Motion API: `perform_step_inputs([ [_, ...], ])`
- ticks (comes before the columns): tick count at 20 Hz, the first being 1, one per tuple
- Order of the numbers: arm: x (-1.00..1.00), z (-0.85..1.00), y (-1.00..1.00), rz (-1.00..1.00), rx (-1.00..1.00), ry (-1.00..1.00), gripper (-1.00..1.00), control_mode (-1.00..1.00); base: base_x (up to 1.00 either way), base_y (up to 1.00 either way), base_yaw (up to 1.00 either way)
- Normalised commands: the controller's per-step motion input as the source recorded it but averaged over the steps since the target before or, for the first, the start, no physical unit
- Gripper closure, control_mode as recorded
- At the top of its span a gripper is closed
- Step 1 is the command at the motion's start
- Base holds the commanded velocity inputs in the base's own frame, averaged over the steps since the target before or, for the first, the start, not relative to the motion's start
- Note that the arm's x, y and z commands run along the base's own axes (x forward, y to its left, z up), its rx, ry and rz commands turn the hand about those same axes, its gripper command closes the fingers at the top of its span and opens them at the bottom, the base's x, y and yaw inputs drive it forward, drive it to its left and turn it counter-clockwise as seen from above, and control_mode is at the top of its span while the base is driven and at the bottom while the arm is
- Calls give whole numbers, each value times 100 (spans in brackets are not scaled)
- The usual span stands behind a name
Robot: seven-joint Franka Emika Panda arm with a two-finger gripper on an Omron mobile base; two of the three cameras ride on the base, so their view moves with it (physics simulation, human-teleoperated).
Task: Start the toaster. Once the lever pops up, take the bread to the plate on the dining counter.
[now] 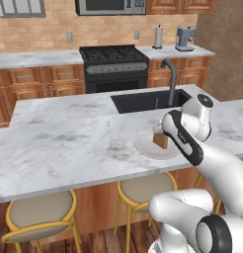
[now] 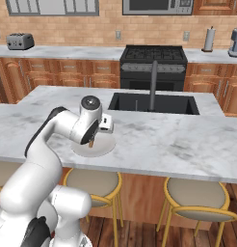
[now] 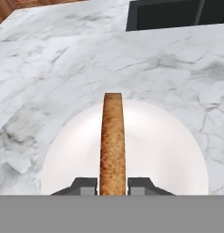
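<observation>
The bread (image 3: 112, 141), a thin tan slice seen edge-on, stands upright between my fingertips (image 3: 84, 185), and the gripper (image 3: 112, 186) is shut on it. It hangs right over the round white plate (image 3: 164, 154) on the marble dining counter (image 3: 63, 68). From the left base view the bread (image 1: 160, 140) sits just above the plate (image 1: 145, 148), half hidden by my wrist. In the right base view the plate (image 2: 103, 144) lies under my hand, with the bread (image 2: 91, 143) as a small brown sliver. The grey toaster (image 2: 20, 41) stands on the far back counter at the left.
The black sink basin (image 2: 154, 102) with its dark faucet (image 2: 153, 84) lies just behind the plate. Round stools (image 1: 42, 212) stand along the island's near side. A black stove (image 1: 113, 66), a paper towel roll (image 1: 158, 37) and a coffee machine (image 1: 184, 38) line the back wall.
</observation>
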Motion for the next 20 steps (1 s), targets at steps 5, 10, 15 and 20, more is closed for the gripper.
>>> perform_step_inputs([
  [5, 0, 0, 4, 0, 0, -1, 100, -100, 0, 0, 0],
  [10, 0, -6, 0, 0, -1, -7, 100, -100, 0, 0, 0],
  [15, 0, -10, 0, 0, -2, -8, 100, -100, 0, 0, 0],
  [20, 0, -3, 0, -2, 0, 0, 100, -100, 0, 0, 0],
])
